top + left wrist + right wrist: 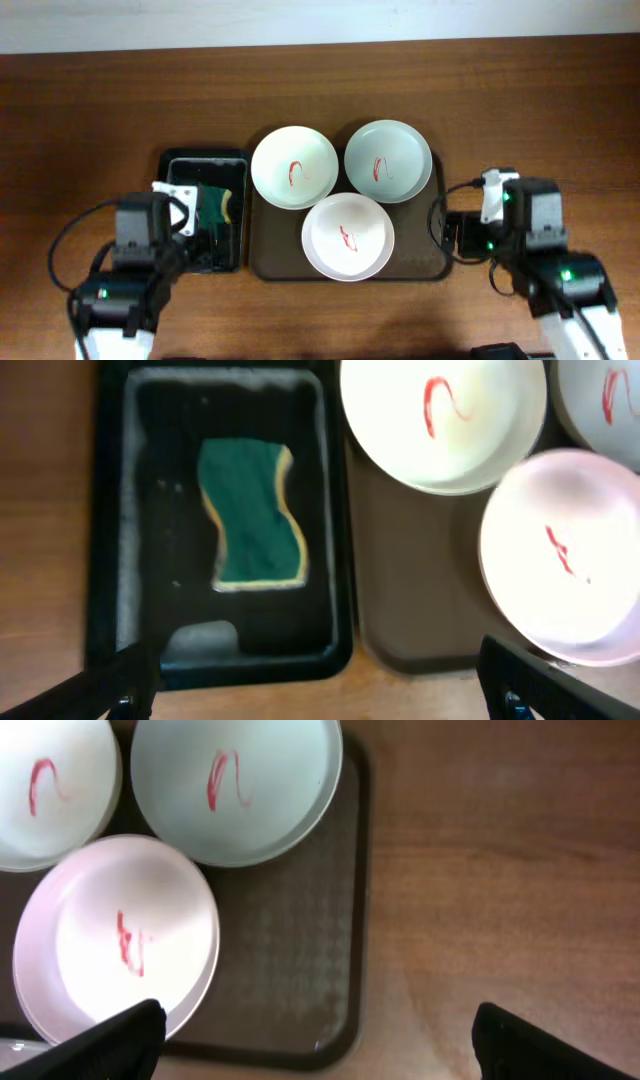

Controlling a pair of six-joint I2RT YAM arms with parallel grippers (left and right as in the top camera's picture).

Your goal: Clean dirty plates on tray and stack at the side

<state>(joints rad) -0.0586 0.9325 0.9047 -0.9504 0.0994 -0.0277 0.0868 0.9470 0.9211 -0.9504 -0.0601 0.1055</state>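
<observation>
I find nothing cleaned yet. Three red-smeared round shallow plates sit mid-frame on the dark brown rectangular tray. The green sponge lies unused in the black bin. The left gripper and right gripper are spread and empty.

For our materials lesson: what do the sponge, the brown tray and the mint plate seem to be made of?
Sponge: soft foam, a yellow body under a green scouring layer, matte. Brown tray: probably plastic, with a fine textured pattern and a dull sheen. Mint plate: glazed ceramic or melamine; the surface is smooth and slightly glossy, but the look cannot settle which.
</observation>
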